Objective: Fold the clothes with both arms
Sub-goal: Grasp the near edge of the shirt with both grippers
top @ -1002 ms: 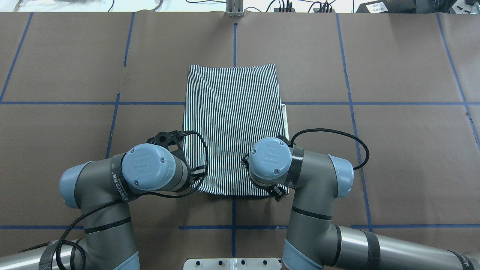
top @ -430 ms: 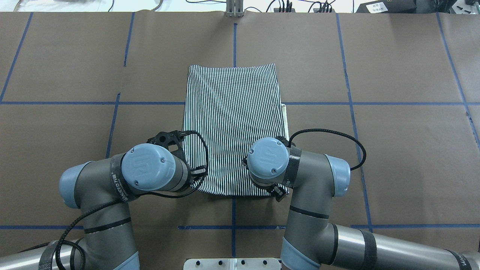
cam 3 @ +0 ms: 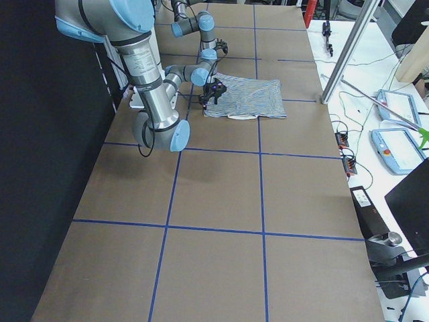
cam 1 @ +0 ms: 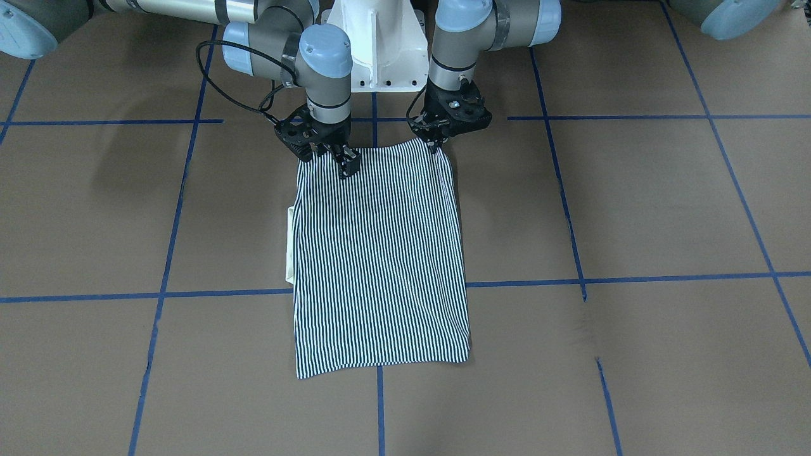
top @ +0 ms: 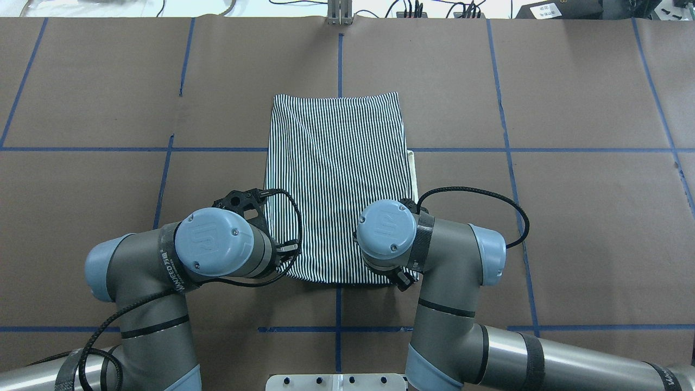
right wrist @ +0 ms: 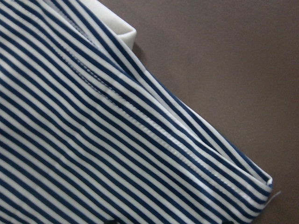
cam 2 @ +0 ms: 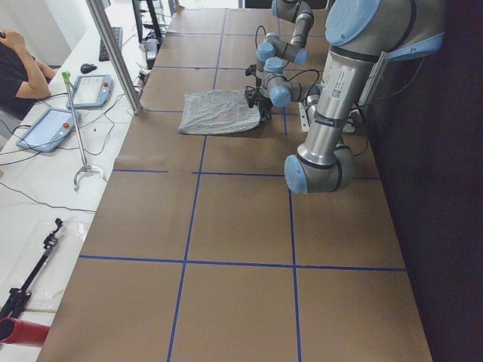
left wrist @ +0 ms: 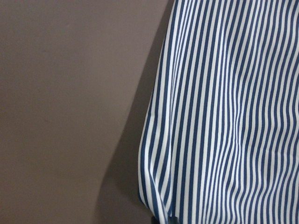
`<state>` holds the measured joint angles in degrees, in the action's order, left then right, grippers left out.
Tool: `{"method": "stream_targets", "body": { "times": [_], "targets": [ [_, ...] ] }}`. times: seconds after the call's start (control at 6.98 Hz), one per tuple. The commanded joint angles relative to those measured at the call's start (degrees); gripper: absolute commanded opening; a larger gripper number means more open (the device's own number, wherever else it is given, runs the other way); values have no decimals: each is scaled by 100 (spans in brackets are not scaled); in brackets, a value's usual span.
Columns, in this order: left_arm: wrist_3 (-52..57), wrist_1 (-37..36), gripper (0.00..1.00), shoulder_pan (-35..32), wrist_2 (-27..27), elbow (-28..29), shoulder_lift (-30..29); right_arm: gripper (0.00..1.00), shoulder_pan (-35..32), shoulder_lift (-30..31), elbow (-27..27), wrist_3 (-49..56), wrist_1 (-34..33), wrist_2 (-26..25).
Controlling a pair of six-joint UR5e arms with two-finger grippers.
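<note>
Navy-and-white stripes first: found the polo shirt (top: 336,179) lying flat mid-table as a tall rectangle, already narrowed, with a sliver of cream collar (top: 413,171) poking out along its right side. Compared against the frames from a second back: saw no shift in outline, far hem or near hem. Read that as no lift started yet.

Moved out to the grips. Caught the left gripper (cam 1: 437,145) at the near corner on its side, fingers pinched narrow on the cloth. Backed that up with the left wrist view: edge raised off the paper, shadow under it. Caught the right gripper (cam 1: 348,166) a little inboard of its own corner, fingers still wide open over the near hem. Not a pinch yet, only starting to close.

Logged the only real changes: the right gripper starting to close, and a slight inward drift of the right arm (top: 456,255), wrist and elbow both, toward the centre line. Barely any motion on the left arm (top: 163,260).

Judged this as grasp still forming, not folding. Still needed: raise the near hem with both arms together and carry it over to the far end. Would watch the right side for a slipped or single-layer pinch.

Beyond that, just brown paper table (top: 570,217) with blue tape grid (top: 510,149).
</note>
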<state>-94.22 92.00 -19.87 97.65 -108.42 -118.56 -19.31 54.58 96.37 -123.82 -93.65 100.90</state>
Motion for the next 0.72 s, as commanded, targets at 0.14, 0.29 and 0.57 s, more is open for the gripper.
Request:
{"method": "stream_targets", "body": {
  "times": [0.14,0.29,0.57],
  "targets": [
    [0,-7,0,0,0,-12,0,0,6,-35,4,33,-92,8],
    [0,-7,0,0,0,-12,0,0,6,-35,4,42,-83,8],
    [0,-7,0,0,0,-21,-9,0,6,-122,65,16,-83,-18]
  ]
}}
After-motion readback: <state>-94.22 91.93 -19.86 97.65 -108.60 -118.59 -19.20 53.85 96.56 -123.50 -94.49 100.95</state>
